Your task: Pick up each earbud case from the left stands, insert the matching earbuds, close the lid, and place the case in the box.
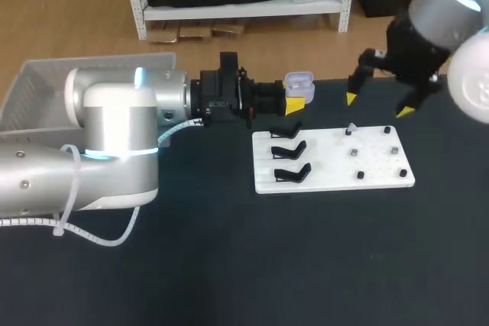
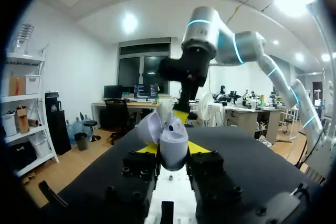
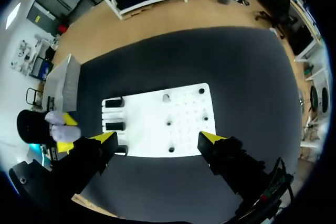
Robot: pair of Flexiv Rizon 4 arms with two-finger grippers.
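Two yellow-tipped fingers of the left gripper [image 2: 173, 148] are closed on a pale earbud case [image 2: 174, 144], one finger on each side of its body. The case lid stands open, hinged to the side, toward 12 o'clock in the head view. In the head view the left gripper [image 1: 295, 104] points toward 3 o'clock, and the case [image 1: 299, 82] sits at the 11 o'clock corner of the white board [image 1: 336, 167], raised clear of it. The right gripper [image 3: 158, 138] has its jaws spread wide with nothing between them. It hangs above the board [image 3: 152, 124] with the fingers pointing down, and in the head view the right gripper [image 1: 378, 104] lies at 1 o'clock from the board centre, well apart from the case. The board lies flat on the dark table [image 1: 229, 265]. Three black stands [image 1: 289, 151] occupy its 9 o'clock side in one column. Several small dark pegs [image 1: 355, 153] are spread over its 3 o'clock half. One small pale piece [image 1: 351, 128] sits at the 12 o'clock edge, too small to identify. The box [image 1: 46, 89], a pale open container, sits at 10 o'clock from the board, behind the left arm.
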